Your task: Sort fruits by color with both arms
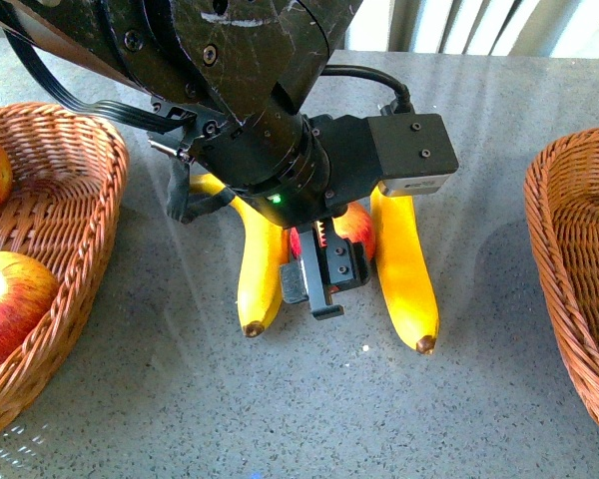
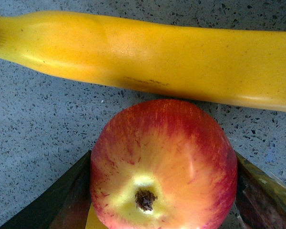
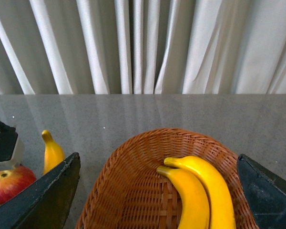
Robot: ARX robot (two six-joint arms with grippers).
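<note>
Closest in, a strip of bare grey speckled table (image 1: pixel 280 419) — free room for moving from one side to the other. Just beyond, two brown tips pointing back toward the robot: left banana (image 1: pixel 262 269) and right banana (image 1: pixel 407 274), long axes running near to far, roughly parallel, a gap between them. In that gap, the left gripper (image 1: pixel 321 284) angled downward, fingers (image 2: pixel 62 200) pressed against both flanks of the apple (image 1: pixel 357 228), clamped on it. From the left wrist, stem dimple turned toward the camera and one banana lying crosswise just past the fruit. Cannot tell whether the apple rests on the table or hangs off it.

Out to the sides, wicker. Left basket (image 1: pixel 100 170) apart from the left banana, with two red apples (image 1: pixel 10 304) inside. Right basket (image 1: pixel 554 249) at the opposite edge — a broad stretch of bare table between its rim and the right banana. Above that basket, the right gripper (image 3: pixel 157 160), fingers (image 3: pixel 47 195) spread wide apart; under it a pair of bananas (image 3: pixel 200 191) side by side, touching, stems toward the basket's middle.

Farthest off, the table's back edge against white curtains (image 3: pixel 143 43).
</note>
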